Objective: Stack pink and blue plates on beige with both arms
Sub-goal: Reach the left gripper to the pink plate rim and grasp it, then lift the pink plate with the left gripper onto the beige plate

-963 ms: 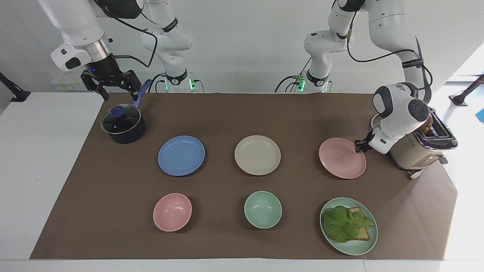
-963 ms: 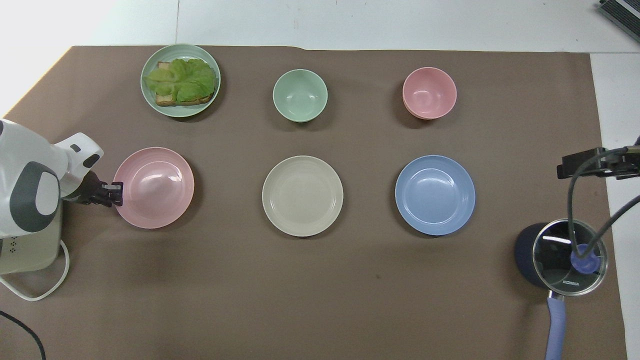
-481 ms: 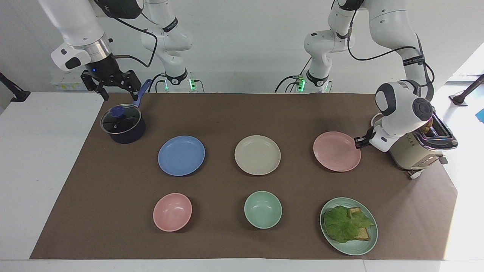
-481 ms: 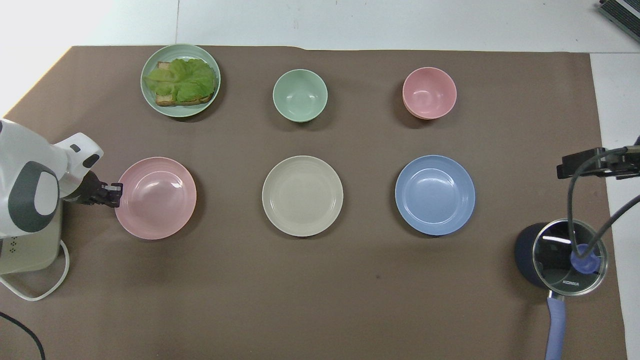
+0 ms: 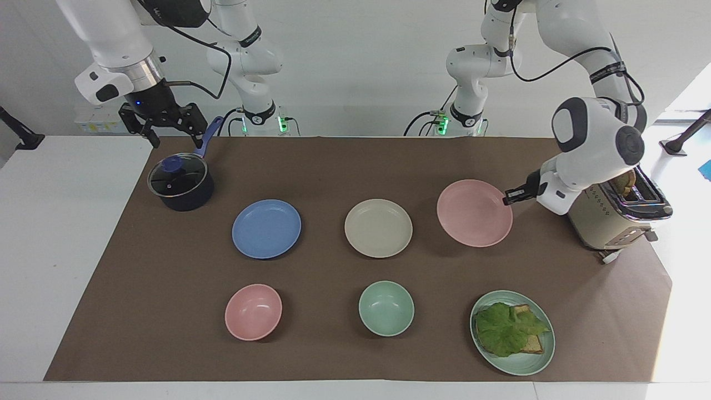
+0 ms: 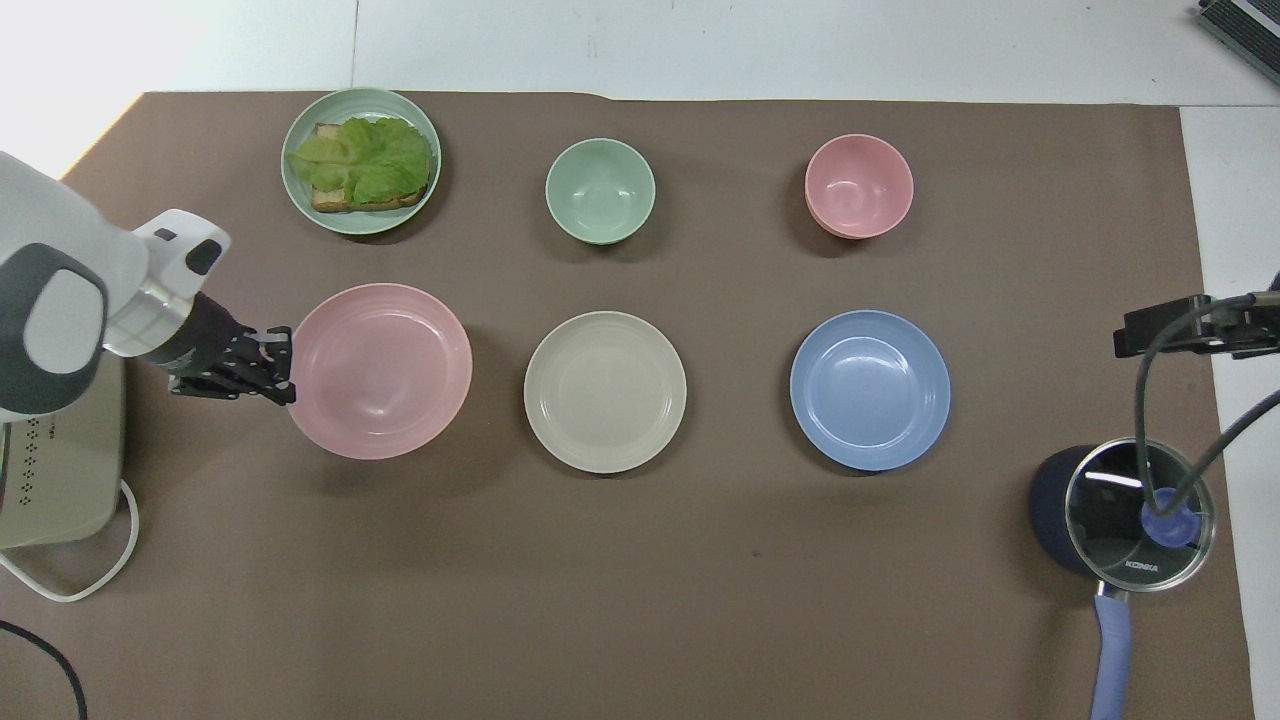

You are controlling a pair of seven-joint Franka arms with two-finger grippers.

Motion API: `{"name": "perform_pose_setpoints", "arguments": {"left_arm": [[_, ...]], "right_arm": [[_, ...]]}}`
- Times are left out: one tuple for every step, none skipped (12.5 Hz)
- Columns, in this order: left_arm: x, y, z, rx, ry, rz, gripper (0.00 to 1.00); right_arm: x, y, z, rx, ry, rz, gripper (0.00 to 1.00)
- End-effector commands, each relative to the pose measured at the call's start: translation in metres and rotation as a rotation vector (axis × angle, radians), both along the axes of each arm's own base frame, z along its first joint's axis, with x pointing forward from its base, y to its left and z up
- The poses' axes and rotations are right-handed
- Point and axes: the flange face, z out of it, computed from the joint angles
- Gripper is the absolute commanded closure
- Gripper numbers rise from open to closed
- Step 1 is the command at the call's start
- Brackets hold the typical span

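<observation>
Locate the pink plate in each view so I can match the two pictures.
Facing view: pink plate, right of centre, held by its rim in the left gripper, raised above the mat.
Overhead view: pink plate, left of centre, left gripper at its rim.
Shared landmark: the beige plate, beside it at the table's middle.

The left gripper [image 5: 506,199] has clamped the pink plate [image 5: 474,213] by its rim. It has lifted it off the tabletop [image 5: 344,166] and carried it toward the beige plate [image 5: 378,228].

The pink plate [image 5: 474,213], blue plate [image 5: 266,229] and beige plate [image 5: 378,228] looked matt, smooth plastic. The pot's lid [image 5: 176,175] was glossy glass; the brown table cover [image 5: 355,355] was matt, paper-like.
</observation>
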Motion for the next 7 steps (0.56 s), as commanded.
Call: {"name": "perform_pose_setpoints", "arguments": {"left_arm": [[-0.011,-0.082,-0.001,-0.026,-0.014,0.07,1.0],[-0.018,-0.11,-0.002,-0.048,-0.04,0.094,1.0],[-0.025,-0.134,-0.004,-0.065,-0.06,0.113,1.0],[-0.03,-0.155,-0.012,-0.079,-0.076,0.113,1.0],[-0.038,-0.171,-0.025,-0.082,-0.089,0.101,1.0],[-0.044,-0.184,-0.037,-0.088,-0.118,0.099,1.0],[-0.048,-0.189,-0.044,-0.1,-0.143,0.113,1.0]], "right_arm": [[0.0,-0.001,0.004,0.005,-0.004,-0.018,0.0],[0.0,-0.002,0.004,0.005,-0.004,-0.02,0.0],[0.0,0.0,0.004,0.005,-0.004,-0.017,0.0],[0.0,-0.001,0.004,0.005,-0.004,-0.018,0.0],[0.0,0.0,0.004,0.005,-0.002,-0.017,0.0],[0.0,-0.001,0.003,0.007,-0.003,-0.02,0.0],[0.0,0.0,0.003,0.007,-0.001,-0.02,0.0]]}}
